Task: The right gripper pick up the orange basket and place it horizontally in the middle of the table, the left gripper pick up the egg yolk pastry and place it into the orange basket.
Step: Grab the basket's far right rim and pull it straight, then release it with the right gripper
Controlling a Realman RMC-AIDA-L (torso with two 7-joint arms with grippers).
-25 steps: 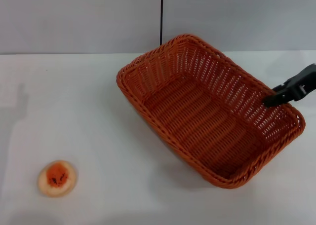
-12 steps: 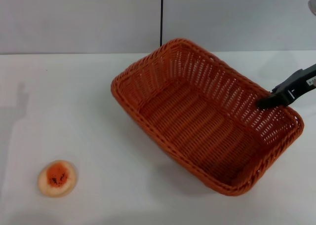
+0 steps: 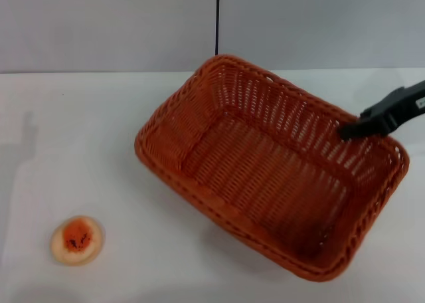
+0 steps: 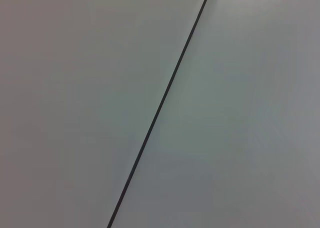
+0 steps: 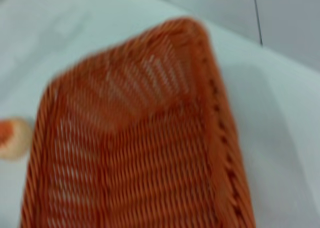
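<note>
Right gripper (image 3: 350,129), black two-finger claw, clenched on far rim of large orange woven rectangular basket (image 3: 265,170); I see basket set diagonally, right of centre on white matte table (image 3: 99,137). Small round cream pastry with orange centre (image 3: 77,240) lies near-left, well apart. Left gripper out of sight.

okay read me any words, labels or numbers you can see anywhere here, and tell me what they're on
No text can be read in any view.
A small white label on the right gripper, which is at the rim of the orange basket: too small to read.
The basket, the egg yolk pastry, the table and the wall panels behind: no writing visible.
</note>
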